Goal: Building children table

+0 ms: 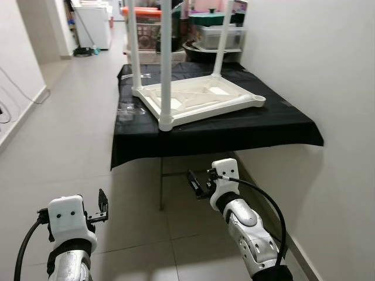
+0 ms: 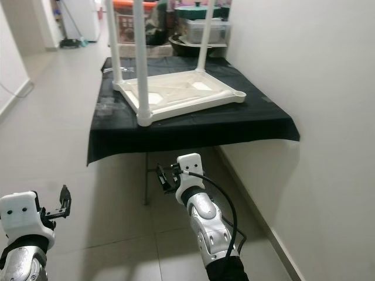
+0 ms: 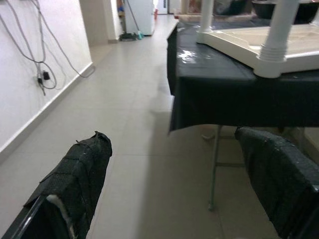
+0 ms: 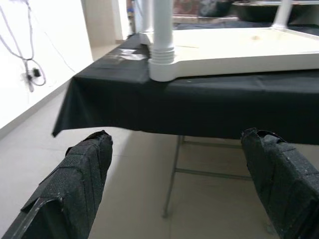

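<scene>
From the left eye view, the white children table (image 1: 196,98) lies upside down on a folding table covered with a black cloth (image 1: 281,126), at about 12 o'clock from the robot. Three white legs (image 1: 167,58) stand up from its corners; the corner at 2 o'clock, nearest to the wall, carries no leg. Behind it, at 12 o'clock and further away, there are storage boxes and a dark basin (image 1: 202,50). The left gripper (image 1: 103,206) is low at 8 o'clock, above the tiled floor (image 1: 76,134), and the right gripper (image 1: 196,183) is at 6 o'clock, just below the front edge of the cloth. Both are well apart from the children table.

The right eye view gives the same scene; the white wall (image 2: 304,70) runs along the 3 o'clock side.

In the left wrist view, the two black fingers (image 3: 79,179) are spread wide and nothing is between them. Ahead is the floor, and the cloth edge with one leg socket above it.

In the right wrist view, the fingers (image 4: 75,179) are also wide apart and hold nothing. The nearest leg and its corner socket are straight ahead, above the hanging cloth.
</scene>
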`<state>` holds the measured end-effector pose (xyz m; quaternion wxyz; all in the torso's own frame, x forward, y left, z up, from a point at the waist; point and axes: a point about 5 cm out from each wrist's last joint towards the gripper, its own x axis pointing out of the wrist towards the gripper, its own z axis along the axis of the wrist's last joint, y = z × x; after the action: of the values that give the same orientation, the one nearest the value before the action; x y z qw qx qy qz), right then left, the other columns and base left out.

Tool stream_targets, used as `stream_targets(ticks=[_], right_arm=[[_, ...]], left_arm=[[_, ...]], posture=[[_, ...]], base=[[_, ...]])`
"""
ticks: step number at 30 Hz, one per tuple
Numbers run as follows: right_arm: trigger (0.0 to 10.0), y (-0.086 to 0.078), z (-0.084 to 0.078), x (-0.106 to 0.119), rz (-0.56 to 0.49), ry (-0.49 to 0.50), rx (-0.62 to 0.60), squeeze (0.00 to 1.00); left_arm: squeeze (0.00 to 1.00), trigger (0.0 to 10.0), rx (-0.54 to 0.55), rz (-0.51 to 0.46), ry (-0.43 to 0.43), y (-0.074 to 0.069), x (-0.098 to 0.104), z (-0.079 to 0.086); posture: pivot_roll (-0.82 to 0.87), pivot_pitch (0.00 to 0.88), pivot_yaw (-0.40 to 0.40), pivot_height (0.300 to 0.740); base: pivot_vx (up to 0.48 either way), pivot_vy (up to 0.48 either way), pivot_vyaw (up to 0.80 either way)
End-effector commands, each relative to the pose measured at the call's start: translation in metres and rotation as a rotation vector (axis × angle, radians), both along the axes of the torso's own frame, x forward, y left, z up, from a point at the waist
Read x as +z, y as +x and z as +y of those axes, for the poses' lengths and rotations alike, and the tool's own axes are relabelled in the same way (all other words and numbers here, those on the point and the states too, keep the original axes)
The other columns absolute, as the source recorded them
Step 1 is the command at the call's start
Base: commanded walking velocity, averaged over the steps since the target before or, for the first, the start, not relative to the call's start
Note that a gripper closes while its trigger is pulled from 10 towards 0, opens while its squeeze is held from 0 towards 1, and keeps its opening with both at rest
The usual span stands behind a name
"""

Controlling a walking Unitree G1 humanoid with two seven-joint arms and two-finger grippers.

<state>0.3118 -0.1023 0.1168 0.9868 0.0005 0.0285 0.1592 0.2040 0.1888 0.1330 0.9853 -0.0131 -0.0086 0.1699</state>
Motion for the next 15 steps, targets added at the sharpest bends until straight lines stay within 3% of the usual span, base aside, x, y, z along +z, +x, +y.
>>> stream_targets(ticks=[1, 15], right_arm=[[10.0, 0.002, -0.001, -0.002, 0.010, -0.007, -0.005, 0.00], [10.0, 0.009, 0.002, 0.013, -0.045, 0.040, -0.007, 0.00]], left_arm=[[0.00, 10.0, -0.004, 0.029, 0.012, 0.000, -0.002, -0.001], [0.00, 10.0, 0.038, 0.007, 0.036, 0.000, 0.005, 0.010]], posture=[[-0.04, 0.019, -0.032, 0.740], [0.00, 0.018, -0.022, 0.740]], base=[[0.000, 0.000, 0.00], [0.000, 0.000, 0.00]])
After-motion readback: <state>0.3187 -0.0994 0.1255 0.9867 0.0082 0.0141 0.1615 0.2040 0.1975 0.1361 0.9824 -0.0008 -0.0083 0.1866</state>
